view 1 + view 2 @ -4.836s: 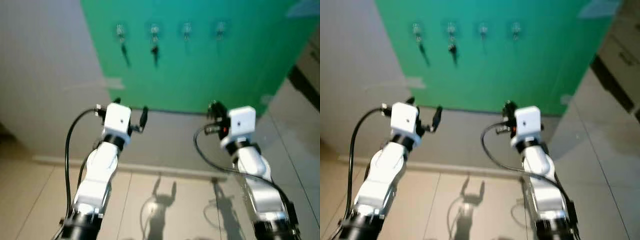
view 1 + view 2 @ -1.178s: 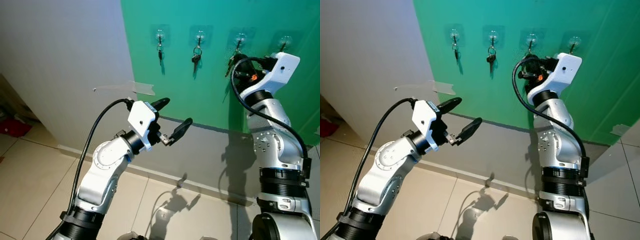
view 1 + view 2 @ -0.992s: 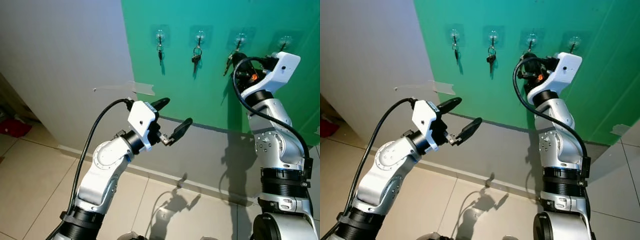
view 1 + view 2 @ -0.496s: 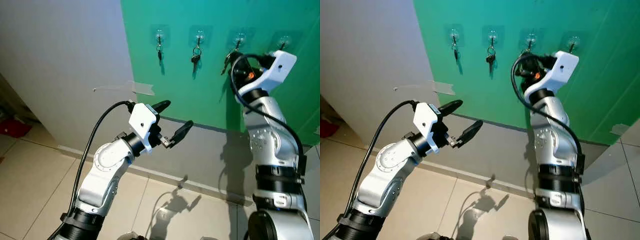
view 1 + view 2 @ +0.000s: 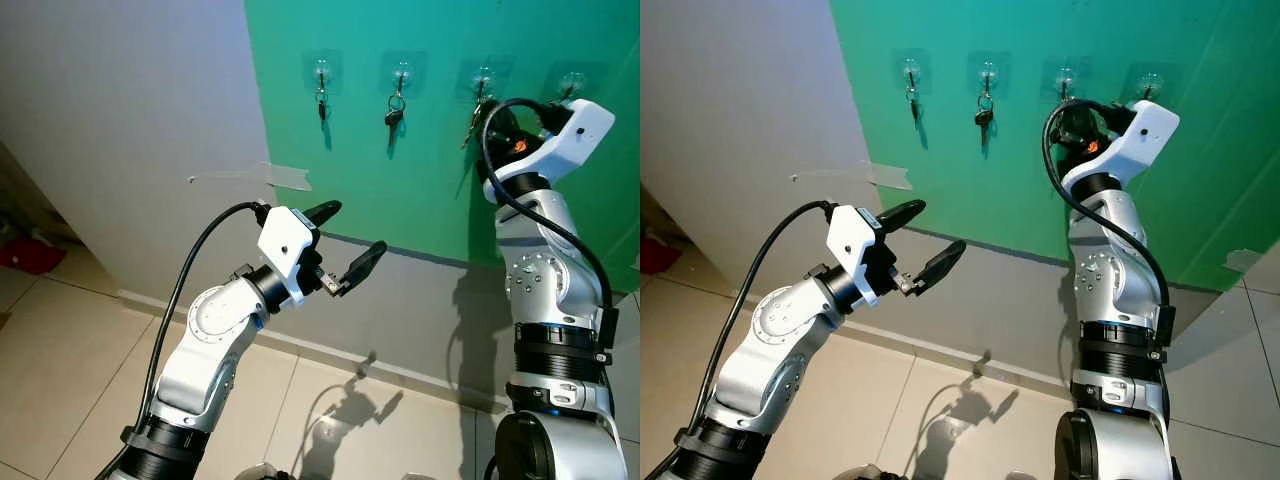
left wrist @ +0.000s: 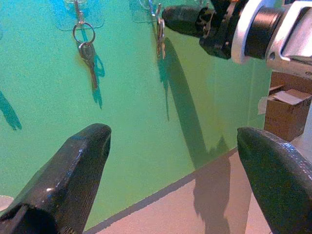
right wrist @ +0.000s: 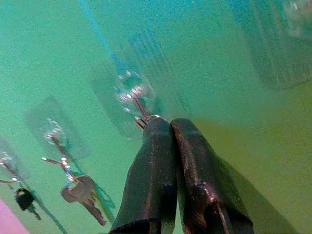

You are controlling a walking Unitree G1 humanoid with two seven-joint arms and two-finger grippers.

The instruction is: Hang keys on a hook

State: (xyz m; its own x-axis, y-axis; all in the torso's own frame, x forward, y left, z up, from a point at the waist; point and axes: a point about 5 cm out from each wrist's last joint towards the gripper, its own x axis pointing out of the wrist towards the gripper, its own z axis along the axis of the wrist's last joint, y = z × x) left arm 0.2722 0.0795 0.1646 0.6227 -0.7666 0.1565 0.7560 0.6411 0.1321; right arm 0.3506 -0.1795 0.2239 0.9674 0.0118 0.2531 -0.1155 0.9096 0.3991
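Four clear hooks line the green wall [image 5: 420, 170]. A black-headed key [image 5: 321, 102] hangs on the first hook and a metal key [image 5: 392, 115] on the second. My right gripper [image 7: 168, 123] is raised to the third hook [image 7: 130, 92] and is shut on the ring of a bunch of keys [image 6: 160, 33]. The ring touches that hook, and the keys dangle just under it [image 5: 471, 108]. The fourth hook [image 5: 571, 80] is bare. My left gripper [image 5: 352, 230] is open and holds nothing, out in front of the grey lower wall, below and left of the hooks.
A pale grey wall [image 5: 120, 120] with a strip of tape [image 5: 283, 176] adjoins the green panel on the left. Below is a grey skirting band [image 5: 430, 300] and tiled floor [image 5: 60, 360]. A cardboard box [image 6: 285, 112] stands far right, and a red item [image 5: 22, 255] lies far left.
My right gripper has risen and shifted left, from well below the hooks up to the third hook. The left arm has also moved, rising a little.
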